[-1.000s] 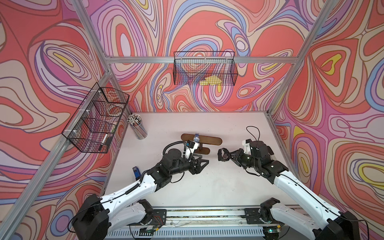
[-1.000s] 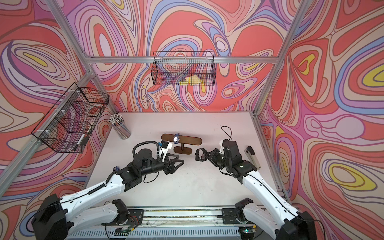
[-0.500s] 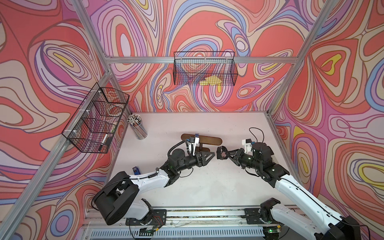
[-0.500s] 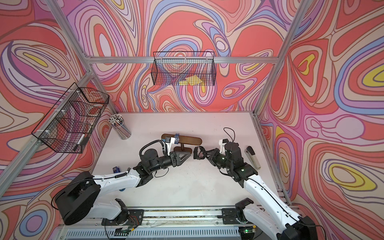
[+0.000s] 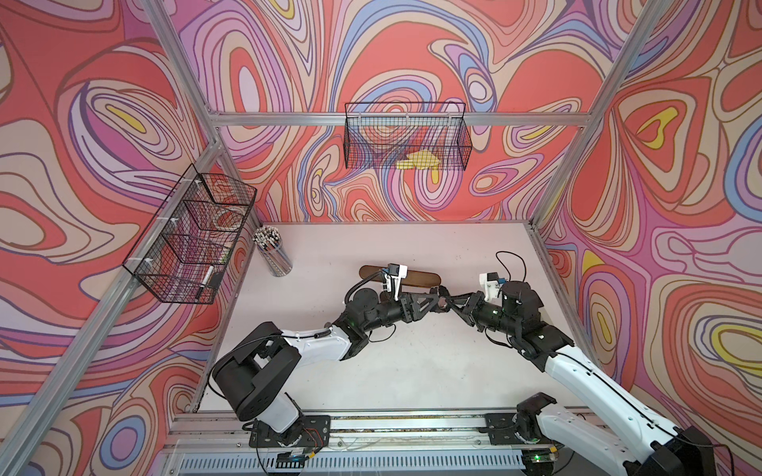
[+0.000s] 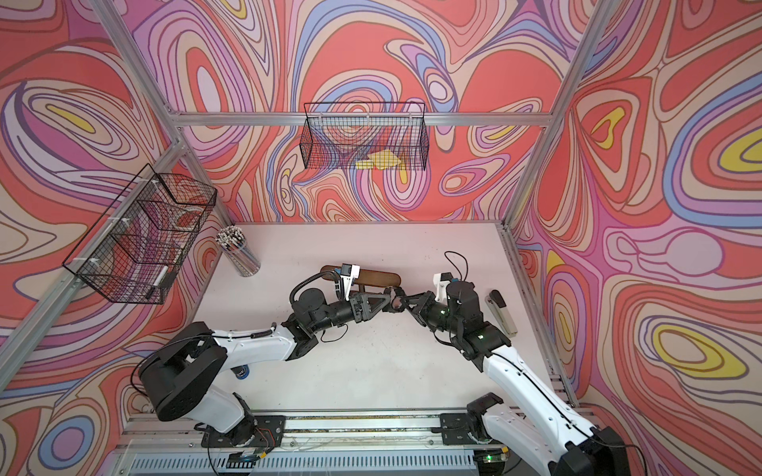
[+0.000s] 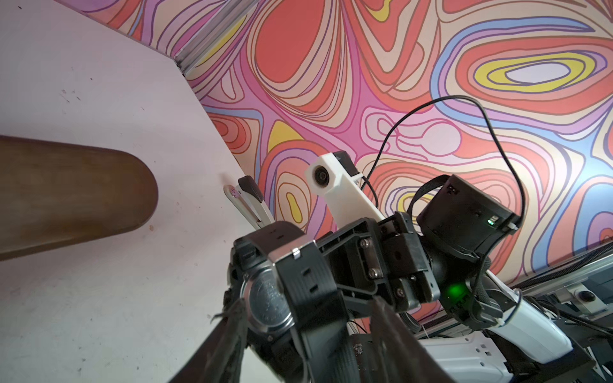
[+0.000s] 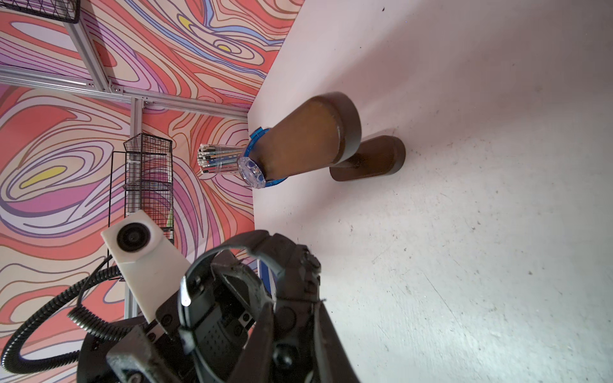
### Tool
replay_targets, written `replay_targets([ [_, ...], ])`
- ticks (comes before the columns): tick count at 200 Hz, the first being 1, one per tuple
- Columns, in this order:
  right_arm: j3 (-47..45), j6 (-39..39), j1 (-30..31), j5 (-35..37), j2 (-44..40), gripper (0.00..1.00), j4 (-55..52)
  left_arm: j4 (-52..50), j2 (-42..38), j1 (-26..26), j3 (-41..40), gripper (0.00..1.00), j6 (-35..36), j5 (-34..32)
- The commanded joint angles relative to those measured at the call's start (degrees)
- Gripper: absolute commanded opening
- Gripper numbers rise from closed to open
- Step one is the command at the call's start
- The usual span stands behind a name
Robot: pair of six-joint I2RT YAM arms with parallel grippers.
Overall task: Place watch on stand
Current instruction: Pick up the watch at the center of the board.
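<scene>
Right jaws grip the black watch [image 7: 268, 300], left jaws half-open astride it; stand [image 5: 420, 279] bar runs left-right.

Stand [image 7: 66, 195] bar blurred + cut by frame edge in left wrist view; post/base hidden behind left arm [image 5: 371, 313] in both top views. I can't tell if left gripper [image 7: 306, 300] touches watch [image 7: 265, 298].

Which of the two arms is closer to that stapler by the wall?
Right. Its wrist sits just beside the stapler, the right gripper pointing away to hold the black watch; the left gripper meets it there, farther off.
</scene>
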Motion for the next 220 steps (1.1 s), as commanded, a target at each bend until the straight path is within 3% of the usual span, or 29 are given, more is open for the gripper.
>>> replay_targets([
  [1, -0.3, 0.0, -0.1, -0.2, 0.4, 0.0, 2.0, 7.8, 1.6, -0.3, 1.5, 0.51, -2.8, 1.8],
  [26, -0.3, -0.2, 0.1, -0.1, 1.4, 0.0, 2.7, 9.7, 2.2, -0.4, 1.7, 0.41, -3.6, 2.6],
  [76, 1.0, -2.0, 0.1, 1.2, 2.1, 0.0, 1.6, 9.9, 1.7, -0.4, 1.9, 0.0, -4.2, 4.2],
  [95, 1.8, -2.9, 0.2, 2.1, 2.1, 0.0, 0.6, 9.5, 1.7, -0.4, 2.2, 0.0, -4.5, 4.4],
  [125, 4.0, -5.8, 0.1, 3.7, 2.0, 0.43, -3.0, 6.9, 0.5, -0.4, 3.5, 0.0, -4.4, 4.4],
  [152, 6.4, -10.9, 0.2, 6.9, -0.7, 0.63, -9.9, -3.6, -4.0, -0.3, 6.4, 0.0, -3.4, 3.6],
  [192, 11.2, -27.4, 0.2, 14.5, -5.4, 0.7, -19.1, -33.2, -13.5, 2.2, 13.6, 0.0, -3.2, 0.0],
  [220, 10.9, -41.0, 0.4, 16.4, -8.9, 0.68, -16.4, -38.5, -15.2, 8.4, 14.9, 0.0, -15.8, 4.1],
])
